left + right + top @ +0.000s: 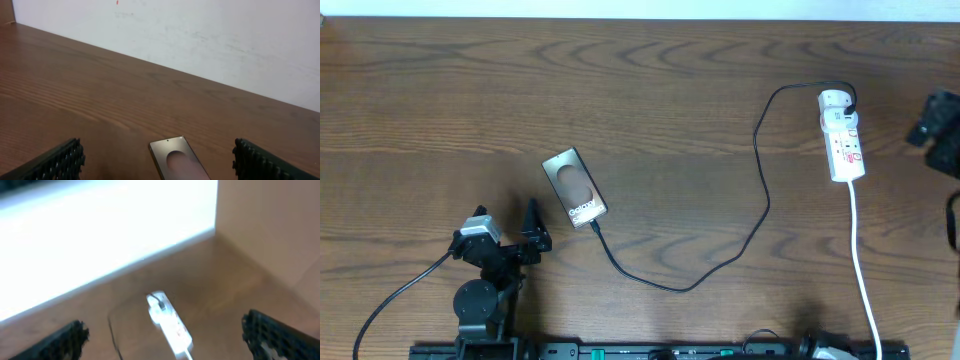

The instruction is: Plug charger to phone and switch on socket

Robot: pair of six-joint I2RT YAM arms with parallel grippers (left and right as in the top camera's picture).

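The phone [575, 187] lies flat on the desk [650, 80], left of the middle and turned at an angle, with its lower short edge facing the near side, where the charger [760, 215] reaches it. The charger's thin black cable runs from the far end of the socket [842, 135] in a long slack loop across the desk, and its tip sits right against the phone's lower edge. From overhead it looks plugged in, though the tip is too small to tell whether it is fully seated. The slack suggests nothing is pulling on that joint. The left end effector [510, 232] hangs just beside the phone on its near-left side, spread wide and holding nothing. In its wrist view the phone lies between the two open pads, so it is placed well to steady the phone or press the tip home. The right end effector [940, 128] hovers at the right edge near the socket, also spread wide and empty, and its camera looks down the white strip. That seems the natural side for pressing the red-marked switch. The frames do not show whether the switch is on. The socket's white cord [865, 270] trails toward the near edge.
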